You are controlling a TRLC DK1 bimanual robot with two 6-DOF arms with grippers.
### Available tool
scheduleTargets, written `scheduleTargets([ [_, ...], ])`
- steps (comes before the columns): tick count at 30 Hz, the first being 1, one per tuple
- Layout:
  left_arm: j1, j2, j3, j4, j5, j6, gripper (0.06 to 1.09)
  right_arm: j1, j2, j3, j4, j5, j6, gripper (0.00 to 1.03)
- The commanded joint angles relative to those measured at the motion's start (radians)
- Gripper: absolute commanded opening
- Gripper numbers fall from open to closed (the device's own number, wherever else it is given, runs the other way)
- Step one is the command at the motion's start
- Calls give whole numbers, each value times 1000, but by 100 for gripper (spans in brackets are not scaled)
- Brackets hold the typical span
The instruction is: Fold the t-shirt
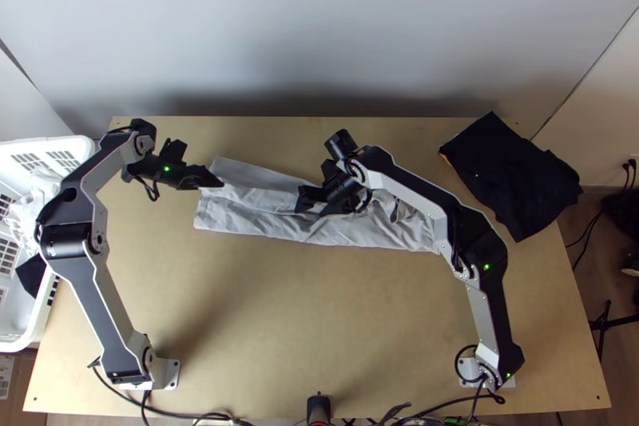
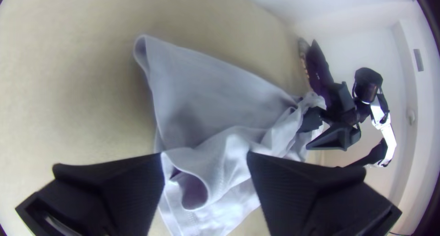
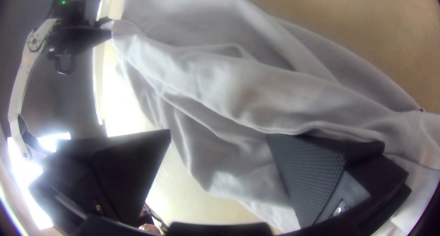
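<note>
The light wooden surface (image 1: 319,322) spans the scene. Over it reach the right arm (image 1: 475,266), bent inward across the shirt's right portion, and the left arm (image 1: 102,294), which stands along the surface's left side.

The grey t-shirt (image 1: 255,222) lies across the farther half of the surface as a long, narrow strip, its layers folded over one another. Its left end is fairly flat, with a crease between the layers; the part beneath the right arm is rumpled.

A white plastic laundry basket (image 1: 83,148) sits at the surface's left edge, holding a bunched white cloth (image 1: 40,198) and a smaller black cloth (image 1: 30,274). At the far right corner, a larger piece of black fabric (image 1: 511,178) lies partly over the edge.

The right pincer (image 1: 310,186) is at the middle of the shirt, its fingers spread, one tucked against a fold (image 3: 321,126). The left pincer (image 1: 204,162) is at the shirt's left end, also open, with a curled fold (image 2: 195,162) showing between its fingers. Thin black cables (image 1: 180,415) run along the near edge.
</note>
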Motion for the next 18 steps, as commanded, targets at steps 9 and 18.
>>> scheduleTargets([
  [9, -58, -11, -16, 129, 89, -156, 9, -14, -10, -2, 3, 0, 2, 98],
  [18, -85, -176, 21, 96, 37, -205, 9, -35, -21, -4, 4, 0, 1, 98],
])
